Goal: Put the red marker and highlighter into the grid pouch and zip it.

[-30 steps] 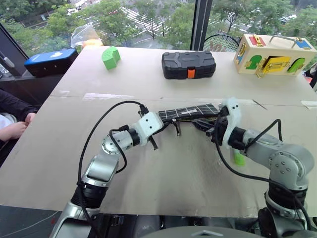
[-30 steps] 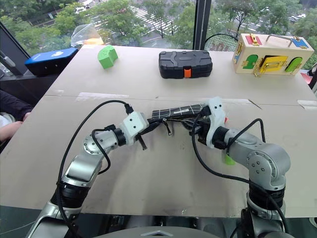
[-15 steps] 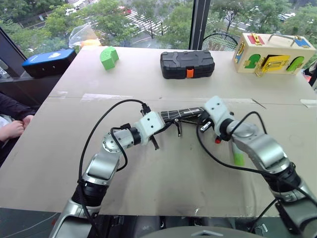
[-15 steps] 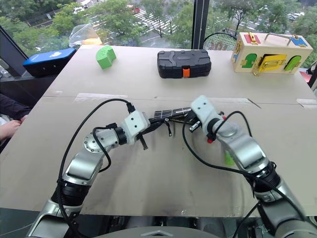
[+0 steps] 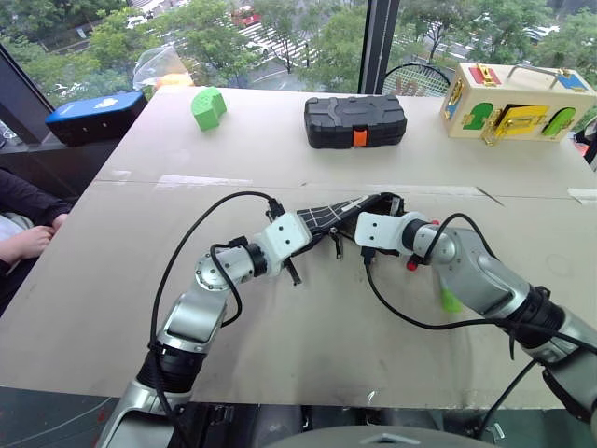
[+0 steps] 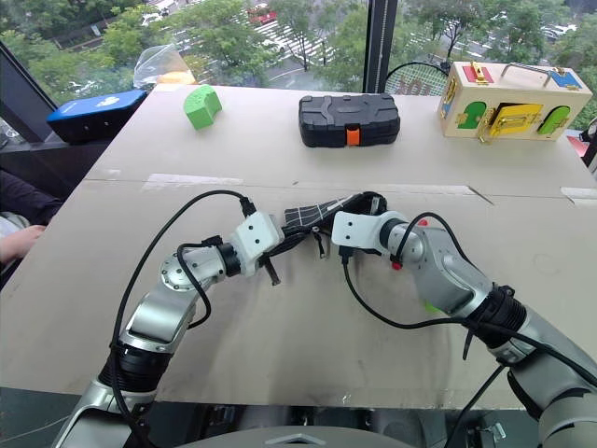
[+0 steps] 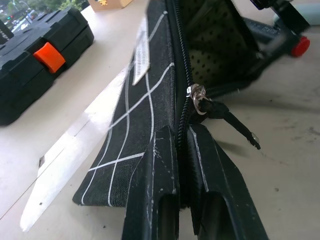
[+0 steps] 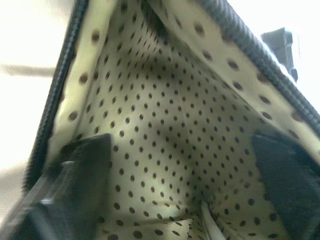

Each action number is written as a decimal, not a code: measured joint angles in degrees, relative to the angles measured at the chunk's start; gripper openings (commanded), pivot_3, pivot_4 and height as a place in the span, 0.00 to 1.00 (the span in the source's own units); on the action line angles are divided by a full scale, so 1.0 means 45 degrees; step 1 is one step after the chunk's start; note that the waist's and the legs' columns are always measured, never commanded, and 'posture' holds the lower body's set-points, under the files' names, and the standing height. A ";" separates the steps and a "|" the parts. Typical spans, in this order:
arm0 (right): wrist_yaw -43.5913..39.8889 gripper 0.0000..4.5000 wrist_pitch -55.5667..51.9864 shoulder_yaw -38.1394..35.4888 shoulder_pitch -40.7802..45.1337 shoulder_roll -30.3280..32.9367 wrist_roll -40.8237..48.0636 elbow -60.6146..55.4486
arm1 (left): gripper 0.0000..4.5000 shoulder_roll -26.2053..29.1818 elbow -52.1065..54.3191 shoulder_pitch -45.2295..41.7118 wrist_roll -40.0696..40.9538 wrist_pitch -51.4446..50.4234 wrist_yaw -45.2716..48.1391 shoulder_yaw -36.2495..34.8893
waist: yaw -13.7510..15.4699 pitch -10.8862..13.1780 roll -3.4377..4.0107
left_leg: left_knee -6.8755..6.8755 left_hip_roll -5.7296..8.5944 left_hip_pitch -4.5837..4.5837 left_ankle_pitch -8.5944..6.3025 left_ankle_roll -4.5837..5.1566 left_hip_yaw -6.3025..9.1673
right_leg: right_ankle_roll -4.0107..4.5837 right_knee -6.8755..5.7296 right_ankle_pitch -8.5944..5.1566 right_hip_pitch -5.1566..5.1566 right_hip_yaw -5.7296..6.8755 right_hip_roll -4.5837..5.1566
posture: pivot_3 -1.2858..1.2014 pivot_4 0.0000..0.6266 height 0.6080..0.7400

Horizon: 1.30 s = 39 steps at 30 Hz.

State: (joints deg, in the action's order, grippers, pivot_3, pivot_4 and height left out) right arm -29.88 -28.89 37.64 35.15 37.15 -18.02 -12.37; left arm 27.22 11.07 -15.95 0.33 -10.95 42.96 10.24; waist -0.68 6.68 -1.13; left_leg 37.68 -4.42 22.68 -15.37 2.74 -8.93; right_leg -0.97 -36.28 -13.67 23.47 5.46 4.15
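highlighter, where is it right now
In the left eye view the highlighter lies on the table, on the robot's right, partly hidden behind the right forearm.

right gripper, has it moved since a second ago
Yes. The right gripper has swung from beside the grid pouch toward the left gripper, into the pouch's open mouth, fingers spread.

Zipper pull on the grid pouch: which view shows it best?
Left wrist view: the zipper pull hangs close up just beyond the left pincer, which pinches the grid pouch. Eye views show it tiny; the right wrist view looks at dotted lining.
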 measured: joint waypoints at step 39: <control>0.5670 0.06 -1.0531 -0.8796 -0.4139 -0.8685 0.3319 -0.3647 | 0.00 0.0090 -0.1053 -0.0662 0.0155 -0.0536 -0.0818 -0.0280 | -0.0003 -0.0033 -0.0052 | 0.0056 0.0020 0.0013 -0.0003 -0.0001 0.0063 | 0.0007 -0.0084 -0.0002 0.0001 0.0018 0.0020 | 0.52 0.24 1.00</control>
State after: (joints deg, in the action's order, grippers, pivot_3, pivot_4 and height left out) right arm -4.36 -76.28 -1.95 16.52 -1.94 -3.08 -28.78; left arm 27.62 6.33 -18.93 1.03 -13.36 39.28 8.98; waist -0.70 6.53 -1.36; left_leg 37.93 -4.33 22.74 -15.39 2.73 -8.65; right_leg -0.94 -36.66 -13.68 23.47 5.54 4.24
